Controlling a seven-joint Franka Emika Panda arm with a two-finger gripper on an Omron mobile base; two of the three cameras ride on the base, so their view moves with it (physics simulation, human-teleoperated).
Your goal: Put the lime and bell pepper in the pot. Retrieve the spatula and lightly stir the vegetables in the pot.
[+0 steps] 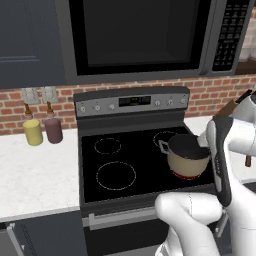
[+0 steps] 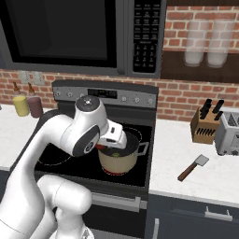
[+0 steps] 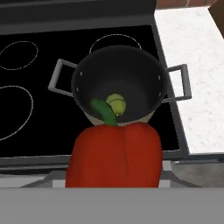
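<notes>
Red bell pepper, clenched in the tool, hangs above the pot's near rim, lime inside.

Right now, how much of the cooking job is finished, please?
Done: the small yellow-green lime lies inside the round tan pot. In hand: the glossy red bell pepper hangs held above the pot. Left: drop it in, fetch the brown-handled spatula from the counter, then stir.

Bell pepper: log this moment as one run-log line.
bell pepper: held in gripper, above pot | lime: inside pot | spatula: on counter, untouched
</notes>
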